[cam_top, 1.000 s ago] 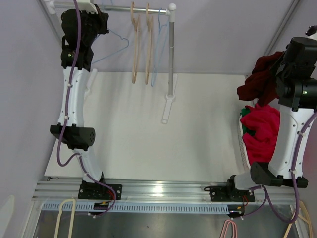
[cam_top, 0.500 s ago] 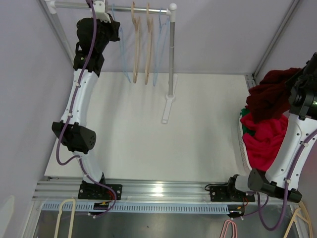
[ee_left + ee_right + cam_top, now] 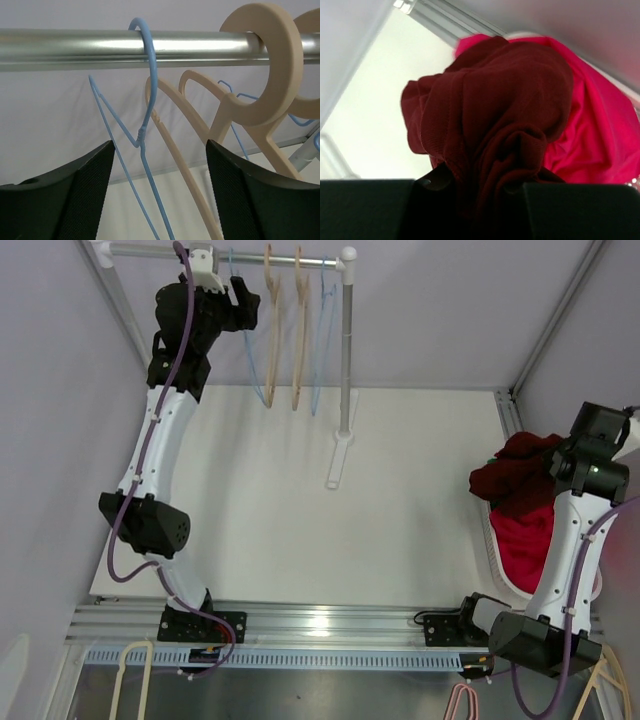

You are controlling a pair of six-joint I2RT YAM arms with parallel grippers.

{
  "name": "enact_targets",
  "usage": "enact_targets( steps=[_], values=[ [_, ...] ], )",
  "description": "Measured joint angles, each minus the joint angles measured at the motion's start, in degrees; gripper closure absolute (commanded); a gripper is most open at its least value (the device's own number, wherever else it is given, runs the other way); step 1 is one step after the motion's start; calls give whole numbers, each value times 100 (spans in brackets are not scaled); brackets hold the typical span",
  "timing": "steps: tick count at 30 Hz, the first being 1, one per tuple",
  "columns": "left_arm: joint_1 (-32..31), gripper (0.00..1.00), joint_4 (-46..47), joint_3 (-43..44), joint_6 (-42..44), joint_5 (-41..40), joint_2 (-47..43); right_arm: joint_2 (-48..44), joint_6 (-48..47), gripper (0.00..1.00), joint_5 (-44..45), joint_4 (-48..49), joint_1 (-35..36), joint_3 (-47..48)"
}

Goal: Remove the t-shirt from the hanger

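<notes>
**T-shirt off the hanger, held over the clothes pile at the right edge**

T-shirt [image 3: 495, 115], dark red, hangs bunched from the right end effector [image 3: 470, 197], whose fingers are clamped on a thick wad of the cloth. It hangs at the right edge of the worktop [image 3: 300, 520], above and partly against a bright pink garment [image 3: 600, 130] heaped there.

At the far left, the left end effector [image 3: 159, 165] is raised to the metal rail [image 3: 75, 47] with its fingers spread wide and gripping nothing. A bare blue wire hanger [image 3: 145, 125] is hooked over the rail and appears in the gap between the fingers, touching neither. Just to its right, tan wooden hangers [image 3: 260, 100] hang from the same rail.
</notes>
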Motion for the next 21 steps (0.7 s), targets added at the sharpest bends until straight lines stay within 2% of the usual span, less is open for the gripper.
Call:
enact_targets(
  steps=[1,2,6,12,18,21],
  values=[
    [0,7,0,-7,-11,0,-22,-39,120,100,107,44,0,-245],
    [-2,1,-13,-17,-20,0,-55,-79,254,100,243,87,-4,-509],
    [-13,1,-68,-31,-118,-39,-289,-87,809,100,688,177,-129,-1279],
    [-26,1,-173,-59,-393,-350,-975,588,1746,100,553,372,-828,-2199],
    [-50,1,-452,-31,-822,-1016,-1731,892,2507,100,588,1473,-890,-3864],
    [-94,0,-608,37,-1027,-1143,-2024,1025,2723,100,658,1952,-907,-4205]
  ],
)
